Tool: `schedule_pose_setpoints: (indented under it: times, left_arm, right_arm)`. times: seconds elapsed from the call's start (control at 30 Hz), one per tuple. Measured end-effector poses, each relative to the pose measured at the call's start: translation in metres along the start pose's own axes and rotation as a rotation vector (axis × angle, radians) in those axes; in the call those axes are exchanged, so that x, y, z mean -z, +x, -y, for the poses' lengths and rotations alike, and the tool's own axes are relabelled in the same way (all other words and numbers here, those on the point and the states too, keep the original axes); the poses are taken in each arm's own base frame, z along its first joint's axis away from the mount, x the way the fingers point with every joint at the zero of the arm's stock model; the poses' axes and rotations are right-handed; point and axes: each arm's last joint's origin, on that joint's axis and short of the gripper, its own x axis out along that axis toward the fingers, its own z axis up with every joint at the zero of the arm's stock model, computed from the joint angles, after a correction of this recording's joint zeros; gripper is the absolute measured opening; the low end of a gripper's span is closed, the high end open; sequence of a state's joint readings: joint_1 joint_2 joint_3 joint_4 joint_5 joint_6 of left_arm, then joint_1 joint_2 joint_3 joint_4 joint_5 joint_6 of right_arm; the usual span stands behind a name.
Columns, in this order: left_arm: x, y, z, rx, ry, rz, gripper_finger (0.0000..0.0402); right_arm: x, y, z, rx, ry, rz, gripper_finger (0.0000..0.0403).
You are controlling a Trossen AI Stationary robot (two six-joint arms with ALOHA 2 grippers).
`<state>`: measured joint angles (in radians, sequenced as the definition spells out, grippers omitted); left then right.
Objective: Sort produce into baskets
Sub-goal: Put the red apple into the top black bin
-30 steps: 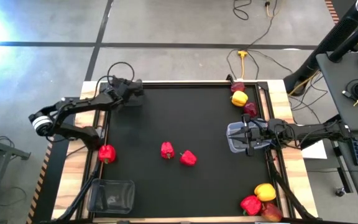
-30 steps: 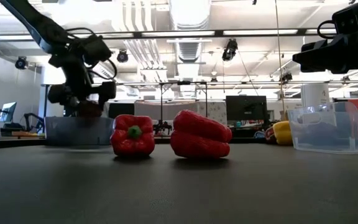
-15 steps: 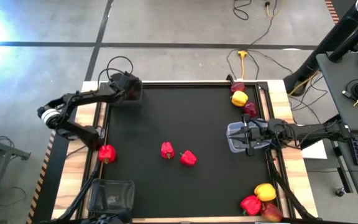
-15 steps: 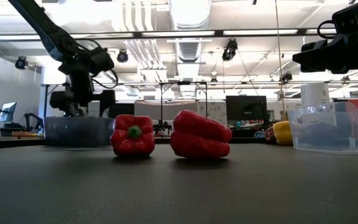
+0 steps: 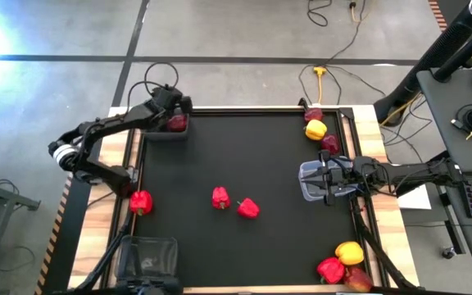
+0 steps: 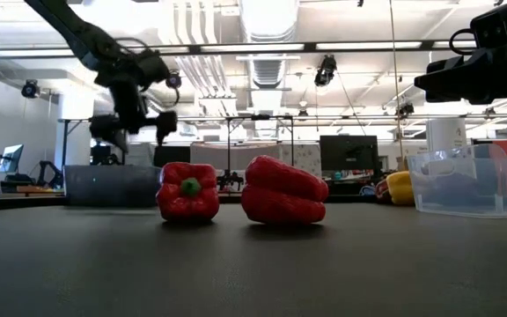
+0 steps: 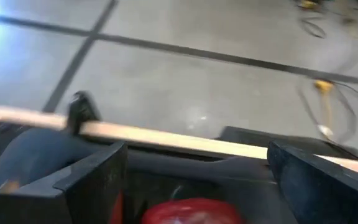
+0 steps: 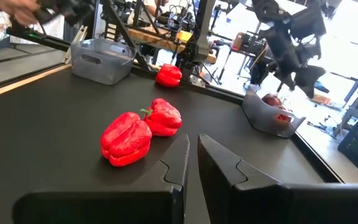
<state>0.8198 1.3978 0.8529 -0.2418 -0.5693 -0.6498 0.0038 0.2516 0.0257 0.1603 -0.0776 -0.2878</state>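
Observation:
My left gripper (image 5: 167, 105) hangs open and empty above a greyish tub (image 5: 164, 133) at the table's far left corner. A dark maroon fruit (image 5: 177, 123) lies in that tub and also shows in the left wrist view (image 7: 191, 211) below my open fingers. My right gripper (image 5: 314, 182) is shut and empty, held above a clear tub (image 5: 305, 194) near the right edge. Two red peppers (image 5: 220, 197) (image 5: 248, 208) rest on the mat mid-table, and a third red pepper (image 5: 141, 201) rests at the left edge.
Another greyish tub (image 5: 146, 256) stands at the near left corner. Two maroon fruits (image 5: 313, 115) (image 5: 330, 144) and a yellow pepper (image 5: 316, 129) lie at the far right. A yellow pepper (image 5: 350, 251), a red pepper (image 5: 331, 269) and a maroon fruit (image 5: 357, 280) lie at the near right corner.
My left gripper has let go of the maroon fruit, which now lies in the far left tub. The gripper has then risen and drawn a little toward the table's far edge.

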Motion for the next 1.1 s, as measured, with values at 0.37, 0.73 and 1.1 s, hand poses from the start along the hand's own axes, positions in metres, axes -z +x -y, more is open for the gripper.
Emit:
schedule_pose_setpoints:
  times: [0.37,0.73,1.1]
  left_arm:
    - [0.033,-0.093,0.051,0.452,0.328,0.013,0.0358]
    - [0.159,-0.180,0.070,1.011,0.649,0.079,0.0347]
    - [0.204,-0.216,0.082,1.272,0.737,0.295,0.0347]
  right_arm:
    - [0.000,0.000,0.000,0.000,0.000,0.000,0.0029]
    - [0.000,0.000,0.000,0.000,0.000,0.000,0.0029]
    - [0.000,0.000,0.000,0.000,0.000,0.000,0.0029]
